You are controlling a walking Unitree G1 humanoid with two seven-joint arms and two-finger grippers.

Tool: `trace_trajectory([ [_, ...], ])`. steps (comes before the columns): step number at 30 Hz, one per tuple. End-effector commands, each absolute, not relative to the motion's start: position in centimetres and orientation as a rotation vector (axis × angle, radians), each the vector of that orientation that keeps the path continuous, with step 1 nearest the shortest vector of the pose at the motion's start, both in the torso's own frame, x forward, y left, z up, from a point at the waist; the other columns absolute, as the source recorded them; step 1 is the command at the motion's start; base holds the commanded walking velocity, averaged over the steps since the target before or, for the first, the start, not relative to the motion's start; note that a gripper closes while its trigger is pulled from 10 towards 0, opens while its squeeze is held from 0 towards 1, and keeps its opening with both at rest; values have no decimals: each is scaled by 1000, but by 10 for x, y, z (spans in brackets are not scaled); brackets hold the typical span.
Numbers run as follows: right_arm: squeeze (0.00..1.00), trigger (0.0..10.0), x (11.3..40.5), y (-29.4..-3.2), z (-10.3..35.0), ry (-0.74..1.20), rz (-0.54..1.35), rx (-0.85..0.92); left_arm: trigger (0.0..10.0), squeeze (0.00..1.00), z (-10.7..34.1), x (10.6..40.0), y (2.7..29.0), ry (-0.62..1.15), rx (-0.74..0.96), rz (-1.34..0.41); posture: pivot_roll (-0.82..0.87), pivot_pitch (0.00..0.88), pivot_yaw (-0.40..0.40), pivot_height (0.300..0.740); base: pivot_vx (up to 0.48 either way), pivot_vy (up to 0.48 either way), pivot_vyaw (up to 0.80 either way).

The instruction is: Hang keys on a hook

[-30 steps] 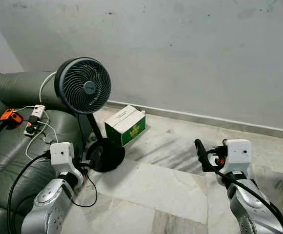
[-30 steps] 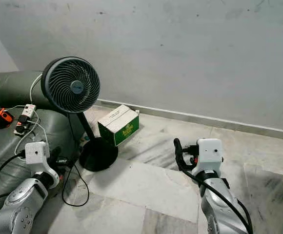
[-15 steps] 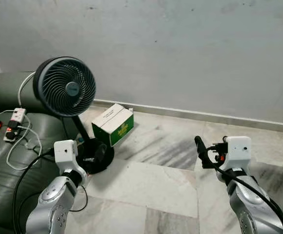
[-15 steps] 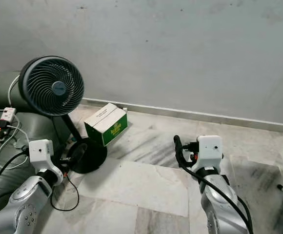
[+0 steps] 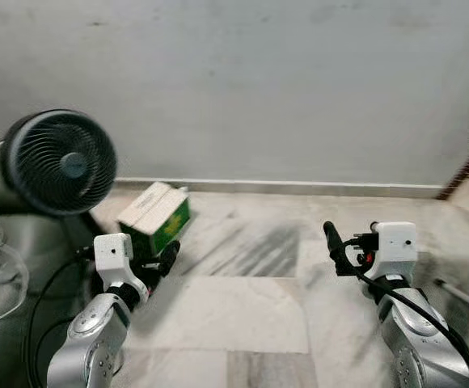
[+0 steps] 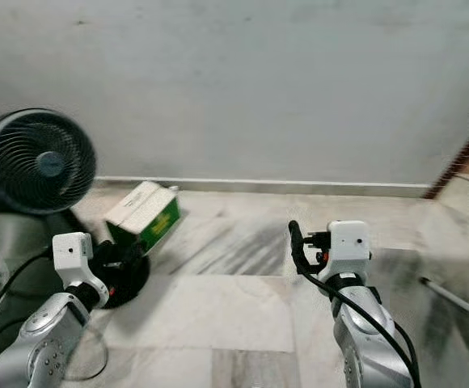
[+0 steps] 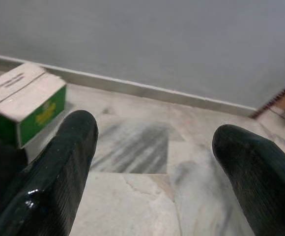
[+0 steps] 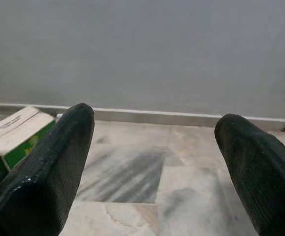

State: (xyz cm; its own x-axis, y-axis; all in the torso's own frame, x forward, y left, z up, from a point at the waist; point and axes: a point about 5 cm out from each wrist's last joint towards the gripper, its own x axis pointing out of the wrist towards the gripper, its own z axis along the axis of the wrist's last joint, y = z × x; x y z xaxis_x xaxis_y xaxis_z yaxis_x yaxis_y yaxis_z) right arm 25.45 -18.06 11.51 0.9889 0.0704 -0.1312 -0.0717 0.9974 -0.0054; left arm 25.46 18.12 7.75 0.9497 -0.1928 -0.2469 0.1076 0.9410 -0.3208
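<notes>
1. Camera has panned right since a second ago: fan (image 5: 57,163) and green box (image 5: 154,218) now sit further left.
2. My left gripper (image 7: 152,172) and right gripper (image 8: 155,172) hover over the marble floor (image 5: 242,307), fingers spread, holding nothing.
3. Keys and hook: not located.
4. Guess: keys light, jangly; pinch the ring.
</notes>
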Motion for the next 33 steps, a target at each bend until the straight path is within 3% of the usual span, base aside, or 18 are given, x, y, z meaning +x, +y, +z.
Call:
trace_trajectory([
  [1,0,10000,253,-182,114,142,61,-5,10000,0,78,255,181,286,-301,-153,-82,84,57,740,0,0,-800],
  [33,0,10000,252,-181,113,151,58,0,10000,0,74,256,183,326,-299,-140,-81,88,64,740,0,0,-800],
])
